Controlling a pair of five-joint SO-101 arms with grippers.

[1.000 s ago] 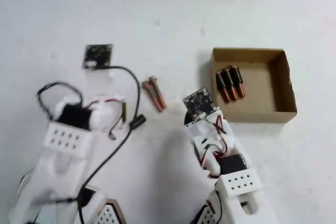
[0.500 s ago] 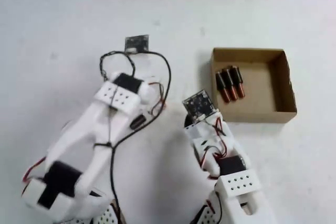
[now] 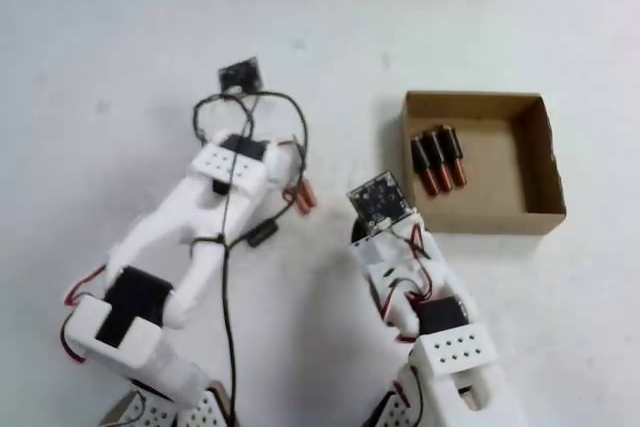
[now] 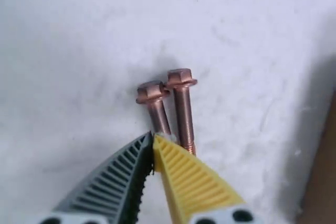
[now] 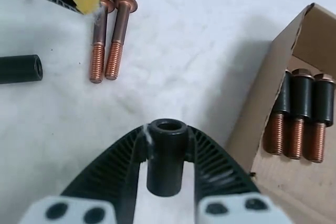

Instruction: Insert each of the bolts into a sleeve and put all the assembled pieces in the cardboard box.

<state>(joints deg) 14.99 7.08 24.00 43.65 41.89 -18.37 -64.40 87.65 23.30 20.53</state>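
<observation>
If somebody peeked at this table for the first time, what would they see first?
Probably the two shiny copper bolts lying side by side on the white table, with the left tool closed, its grey and yellow tips right by them. Then the right tool gripping a black sleeve near the cardboard box, where three finished bolt-and-sleeve pieces lie in a row.

No lettering, number or sign is legible: nothing reads on the cardboard box at three o'clock on the table, on the bolts, or on the sleeve.
</observation>
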